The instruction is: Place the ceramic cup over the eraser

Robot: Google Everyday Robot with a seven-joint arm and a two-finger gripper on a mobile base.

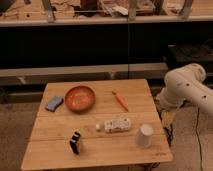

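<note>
Looking down on the wooden table [55, 150], you have the ceramic cup [144, 136] standing near the front right corner, white and tapered, just inside the right edge. You cannot tell from here whether its mouth faces up or down. Nothing is touching it.

The eraser [75, 142], a small dark block, stands towards the front left of the table, well apart from the cup. Between the two, and a little further back, a clear plastic bottle [116, 125] with a white label lies on its side, its cap end pointing left towards the eraser's side of the table. The bottle is near the cup but not touching it.

Further back, an orange bowl [80, 98] sits left of centre with a blue sponge [54, 103] just beside it on the left. A carrot [120, 100] lies at a slant to the right of the bowl, apart from it.

Your white arm [185, 87] comes in from the right of the view, off the table. The gripper [168, 118] hangs well above table height by the table's right edge, behind and to the right of the cup, clear of it. You cannot tell how far open it is; it shows nothing in its hold.

A workbench [100, 20] runs along the back of the room behind the table.
</note>
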